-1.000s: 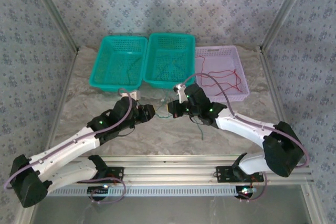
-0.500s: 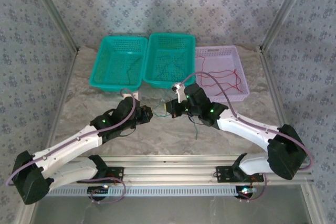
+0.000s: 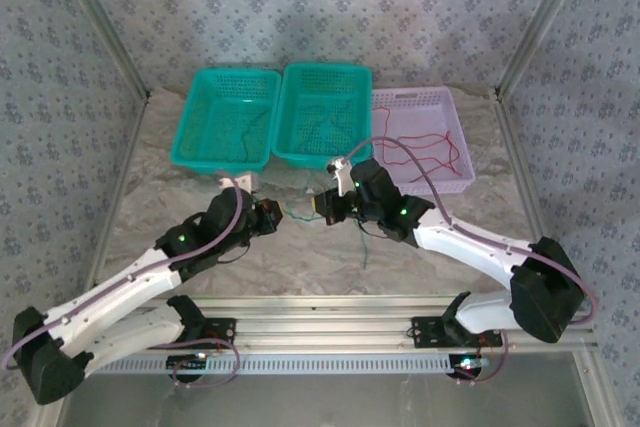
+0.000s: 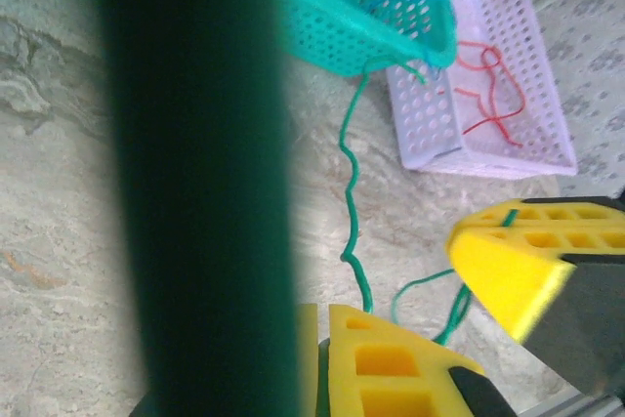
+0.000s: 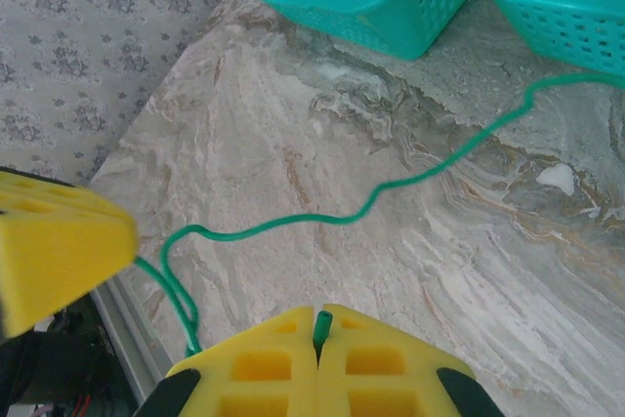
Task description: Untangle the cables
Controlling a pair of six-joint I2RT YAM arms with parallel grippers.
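Note:
A green cable [image 3: 300,212] is stretched between my two grippers above the marble table [image 3: 300,267]. My right gripper [image 5: 320,317] is shut on one end of it, a short green tip poking out between the yellow pads [image 5: 381,358]. From there the green cable [image 5: 391,187] loops across the marble toward the teal baskets. My left gripper [image 4: 327,314] is shut too, with the green cable [image 4: 349,183] running up from its fingers to a basket corner. A broad blurred green band [image 4: 195,183] crosses close to that lens. Red cables [image 3: 430,147] lie in the purple basket [image 3: 455,179].
Two teal baskets [image 3: 190,137] [image 3: 362,82] stand at the back beside the purple one, thin dark strands inside them. The two grippers [image 3: 272,215] [image 3: 325,205] face each other just in front of the baskets. A metal rail [image 3: 330,302] runs along the near edge.
My left gripper has drawn back to the left, widening the gap to the right gripper. The loose green tail below the right gripper has slid left. The right gripper has barely moved.

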